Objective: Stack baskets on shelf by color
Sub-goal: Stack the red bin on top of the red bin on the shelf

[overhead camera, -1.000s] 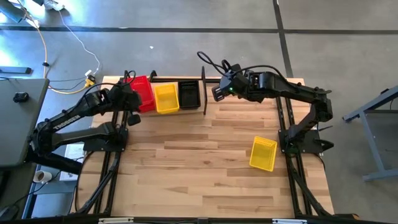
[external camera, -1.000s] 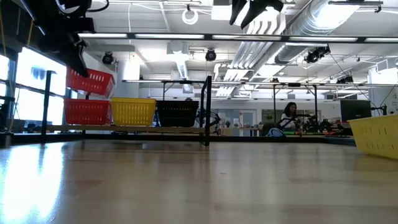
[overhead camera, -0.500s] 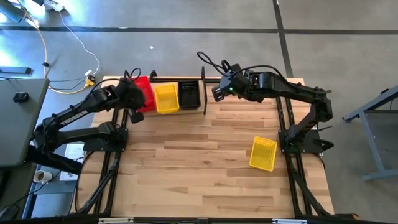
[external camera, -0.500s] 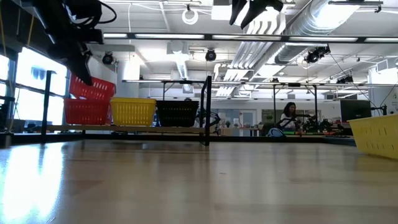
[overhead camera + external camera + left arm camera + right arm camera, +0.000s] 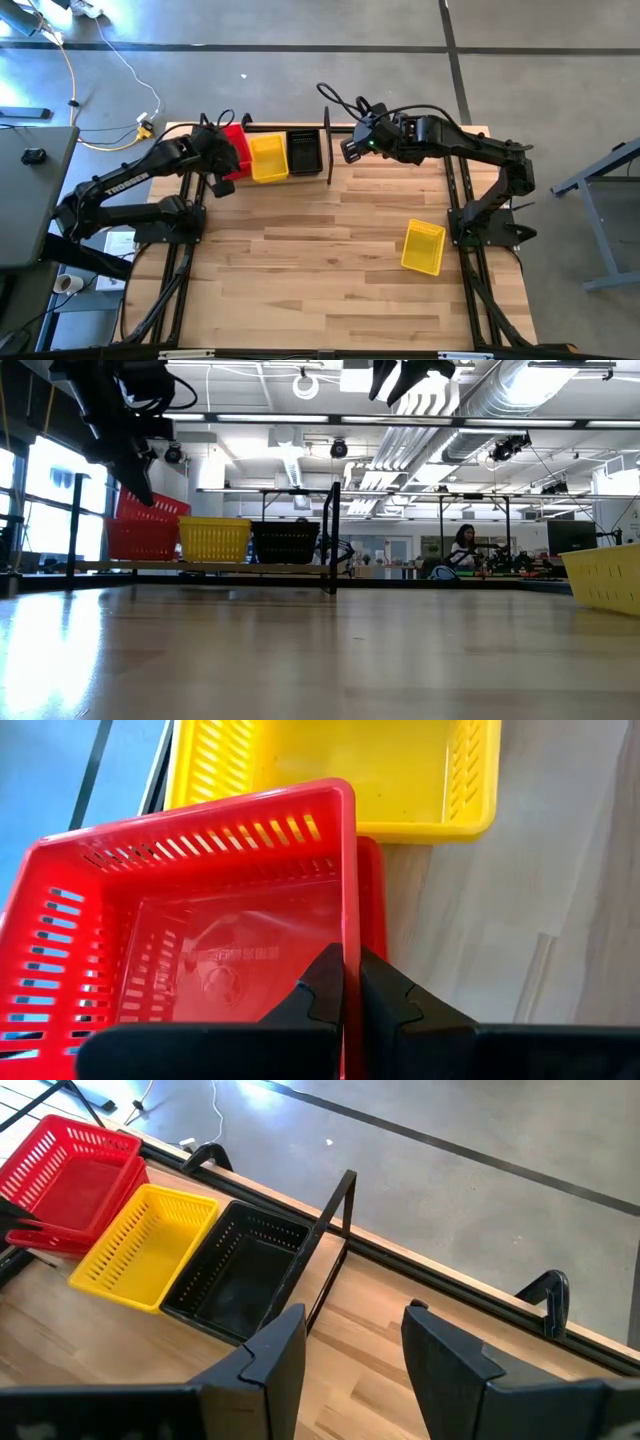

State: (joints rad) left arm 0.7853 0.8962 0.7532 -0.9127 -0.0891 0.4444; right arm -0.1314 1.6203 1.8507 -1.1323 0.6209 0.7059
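- High view, taking the shelf (image 5: 275, 128) at the table's far edge as the landmark: at its left end the left gripper (image 5: 226, 170) has its jaws clamped on the near wall of the upper red basket (image 5: 234, 146).
- Left wrist view shows that upper red basket (image 5: 190, 910) tilted and partly nested in the lower red basket (image 5: 372, 910); both look empty.
- Just right of the red pair on the shelf stands a yellow basket (image 5: 267, 158), empty, its side close against them.
- Next right is a black basket (image 5: 304, 152), empty, close beside the yellow one and just left of the shelf's right end post (image 5: 327, 140).
- Right of that post, the shelf gives way to tabletop; the right gripper (image 5: 348, 150) hovers above the tabletop there, jaws apart and holding nothing.
- Well away from the shelf, toward the table's near right, a loose yellow basket (image 5: 423, 247) lies alone and empty on the slatted tabletop (image 5: 300, 270), with open wood between it and the shelf.
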